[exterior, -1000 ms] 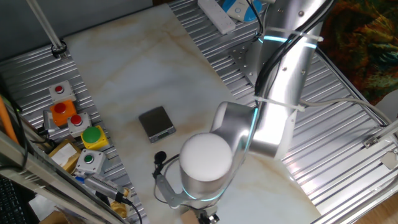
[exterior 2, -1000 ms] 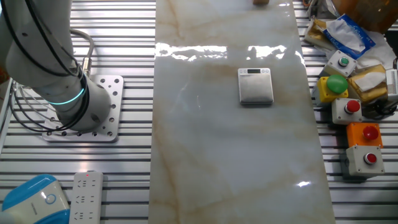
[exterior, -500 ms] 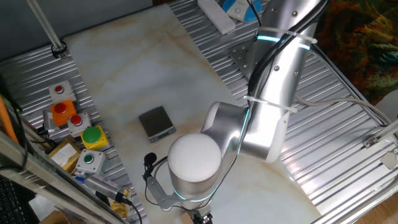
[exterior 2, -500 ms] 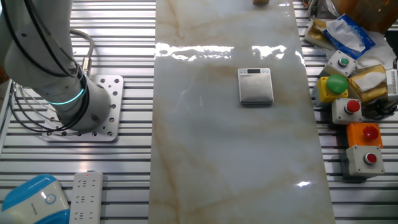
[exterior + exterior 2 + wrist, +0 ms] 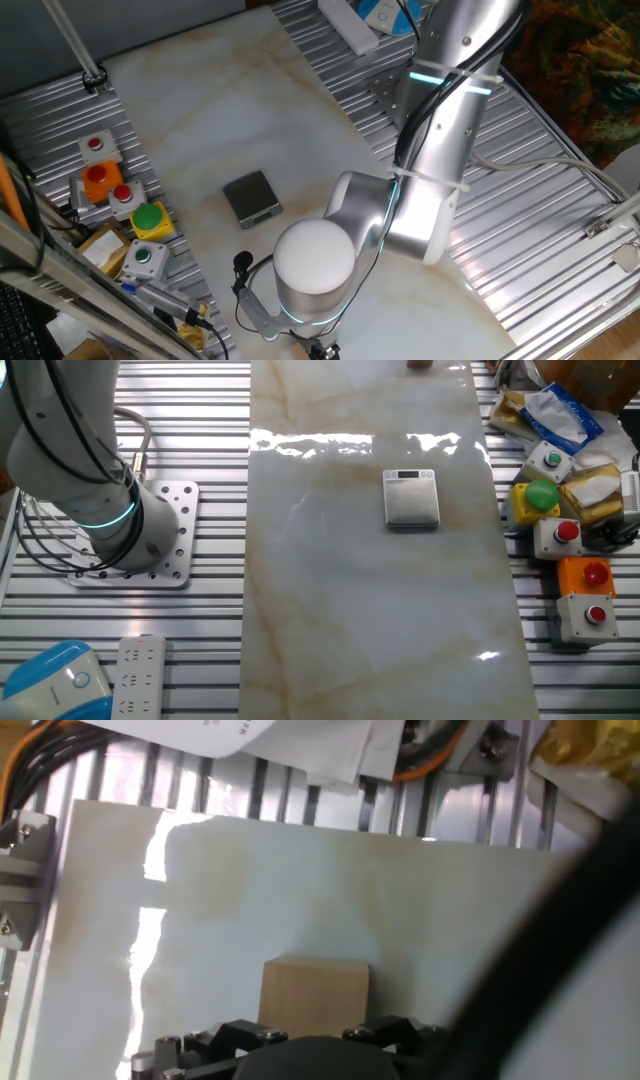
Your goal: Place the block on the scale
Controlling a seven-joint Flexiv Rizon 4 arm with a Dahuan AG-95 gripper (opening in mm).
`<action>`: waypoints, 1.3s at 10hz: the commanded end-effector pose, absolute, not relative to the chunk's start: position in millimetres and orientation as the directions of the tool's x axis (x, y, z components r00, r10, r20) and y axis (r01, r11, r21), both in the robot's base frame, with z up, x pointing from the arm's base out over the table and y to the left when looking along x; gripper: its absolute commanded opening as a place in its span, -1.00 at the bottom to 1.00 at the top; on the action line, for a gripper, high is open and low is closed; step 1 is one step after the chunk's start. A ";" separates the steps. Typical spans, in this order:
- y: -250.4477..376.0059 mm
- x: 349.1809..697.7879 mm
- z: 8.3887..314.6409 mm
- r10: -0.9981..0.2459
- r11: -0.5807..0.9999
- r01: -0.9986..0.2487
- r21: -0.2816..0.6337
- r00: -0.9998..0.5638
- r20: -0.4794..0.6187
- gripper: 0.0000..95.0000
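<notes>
Glossy marble-look slab (image 5: 370,610) throwing back bright glare, ribbed bare metal (image 5: 200,650) flanking it. The block (image 5: 313,995): matt pale wood, smooth faces. The scale (image 5: 412,498) shines dark and slick. Arm (image 5: 440,150): satin silver shell.

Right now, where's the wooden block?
In the hand view the block sits on the marble table, low centre, just ahead of the gripper; the scale is elsewhere.

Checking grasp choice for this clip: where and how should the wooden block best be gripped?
Grip the block across two opposite side faces, coming straight down from above. It is a plain cube lying flat on the marble table with bare surface around it, so its parallel faces suit a two-finger pinch. The gripper's fingers are visible in the hand view.
</notes>
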State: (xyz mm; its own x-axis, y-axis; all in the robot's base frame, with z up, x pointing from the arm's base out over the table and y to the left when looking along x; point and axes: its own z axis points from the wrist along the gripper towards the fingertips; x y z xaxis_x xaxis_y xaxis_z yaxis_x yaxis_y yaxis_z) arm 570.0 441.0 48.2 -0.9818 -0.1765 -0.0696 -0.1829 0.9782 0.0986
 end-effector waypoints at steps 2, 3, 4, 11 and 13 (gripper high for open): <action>440.4 570.8 37.4 -0.179 0.978 -0.186 0.099 -0.981 -0.079 1.00; 440.4 570.9 36.9 -0.182 0.977 -0.189 0.099 -0.980 -0.079 1.00; 440.4 571.0 34.8 -0.184 0.976 -0.192 0.100 -0.979 -0.081 1.00; 440.4 571.0 34.6 -0.178 0.975 -0.187 0.122 -0.981 -0.083 0.20; 440.5 570.9 36.2 -0.203 0.977 -0.206 0.052 -0.977 -0.064 0.20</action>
